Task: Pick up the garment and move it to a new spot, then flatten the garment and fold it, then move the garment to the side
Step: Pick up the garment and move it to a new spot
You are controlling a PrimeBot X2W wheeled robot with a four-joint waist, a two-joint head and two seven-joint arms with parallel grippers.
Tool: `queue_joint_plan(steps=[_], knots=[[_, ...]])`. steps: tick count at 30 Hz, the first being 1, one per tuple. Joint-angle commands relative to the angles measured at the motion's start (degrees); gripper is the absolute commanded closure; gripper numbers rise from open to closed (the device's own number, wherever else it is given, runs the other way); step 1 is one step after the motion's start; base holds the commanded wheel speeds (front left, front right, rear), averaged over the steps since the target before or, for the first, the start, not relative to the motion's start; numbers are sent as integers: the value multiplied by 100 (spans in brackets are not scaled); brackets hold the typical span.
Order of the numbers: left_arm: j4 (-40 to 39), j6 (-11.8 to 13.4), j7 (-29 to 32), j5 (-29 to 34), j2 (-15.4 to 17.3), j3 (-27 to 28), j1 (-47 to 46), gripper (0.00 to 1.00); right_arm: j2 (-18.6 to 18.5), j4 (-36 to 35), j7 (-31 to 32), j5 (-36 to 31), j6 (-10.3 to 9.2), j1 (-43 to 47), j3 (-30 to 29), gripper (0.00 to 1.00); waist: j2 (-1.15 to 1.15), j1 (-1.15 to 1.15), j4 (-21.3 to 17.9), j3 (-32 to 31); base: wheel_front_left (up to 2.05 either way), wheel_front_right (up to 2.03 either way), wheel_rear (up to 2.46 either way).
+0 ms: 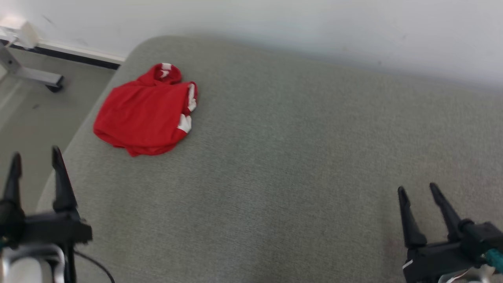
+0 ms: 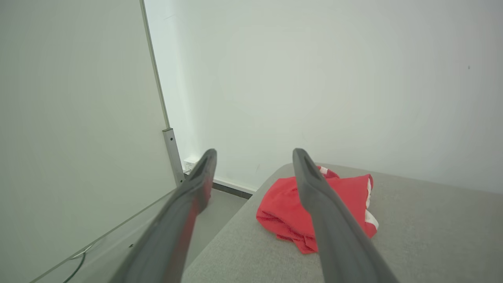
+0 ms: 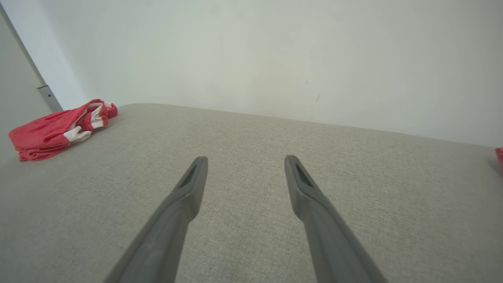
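fingers [image 1: 61, 184] wide apart on left gripper [image 1: 36, 157] and right gripper [image 1: 416, 189], holding nothing, both well apart from red garment [image 1: 145, 114]. lying bunched up near far left corner of grey counter [image 1: 294, 157], on left gripper's side. probably first step: picking up, not yet begun. next: reach left gripper over, go down, pinch a cloth edge, lift.

head view looks down; both wrist views face the wall [image 2: 314, 78] low, all sharing the garment [image 1: 145, 114].
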Motion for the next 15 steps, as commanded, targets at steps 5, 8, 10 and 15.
queue_joint_plan(steps=[5,8,10,15], knots=[[234,-32,-12,-88,355,110,-986,0,-217,-305,55,-95,-16,-309,-170,0,0,-1,-912,1109,0,0,0],[363,-21,97,-133,594,198,-1401,0,-231,-478,54,-93,-16,-434,-271,0,0,-1,-1204,1410,0,0,0],[421,-25,195,-143,757,229,-1624,0,-246,-565,28,-105,-16,-488,-381,0,0,-1,-1361,1565,0,0,0],[621,-81,455,-207,1107,215,-2071,0,-235,-728,18,-136,-17,-590,-518,0,0,-1,-1672,1854,0,0,0]])
